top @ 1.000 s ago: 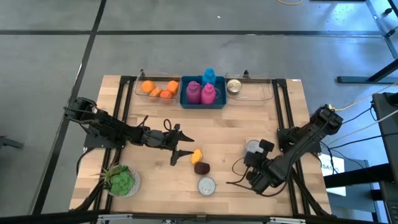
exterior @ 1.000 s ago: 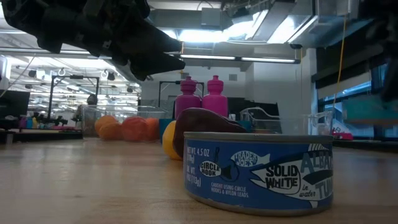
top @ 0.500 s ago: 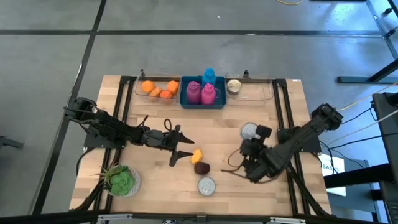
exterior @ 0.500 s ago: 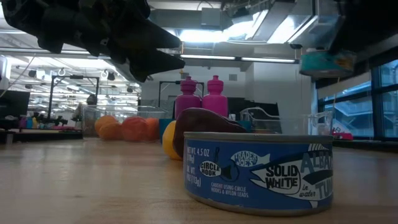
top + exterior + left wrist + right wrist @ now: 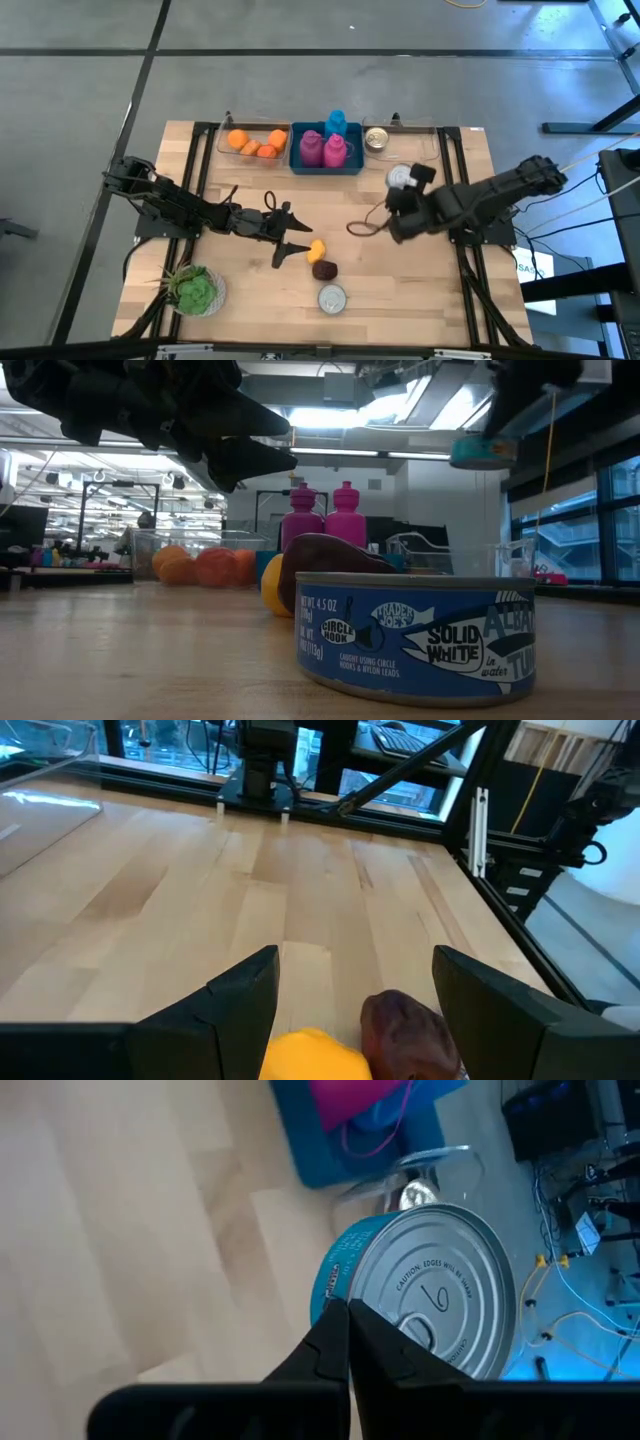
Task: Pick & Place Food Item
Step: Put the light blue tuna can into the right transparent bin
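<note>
We took the blue bin (image 5: 326, 152) at the back edge of the table (image 5: 400, 290) as our reference. Left to right:

- Green leafy item (image 5: 194, 290): far front-left of the bin, at the table's front-left corner.
- Clear tray with oranges (image 5: 254, 142): touching the bin's left side.
- Left gripper (image 5: 293, 240): in front of the bin, a bit left of it, low over the table. We saw its fingers (image 5: 232, 995) well spread and nothing between them. In its wrist view the yellow item and the dark red item sat just past the fingertips.
- Yellow item (image 5: 316, 250) and dark red item (image 5: 324, 269): in front of the bin, side by side, the red one nearer the front edge. We couldn't tell if they were touching.
- Tuna can on the table (image 5: 332, 298): directly front of the bin, near the front edge, upright. Label reads solid white tuna in the low view (image 5: 418, 636).
- Bin contents: two pink bottles (image 5: 322, 149) and one blue bottle (image 5: 335, 122).
- Clear tray (image 5: 400, 142) with a can (image 5: 376, 140) in it: just right of the bin.
- Right gripper (image 5: 405, 188): front-right of the bin, just in front of that clear tray. Its fingers (image 5: 340, 1342) were pinched tight on the rim of a second tuna can (image 5: 400, 178), held up off the table; the low view showed this can (image 5: 481, 453) in the air.
</note>
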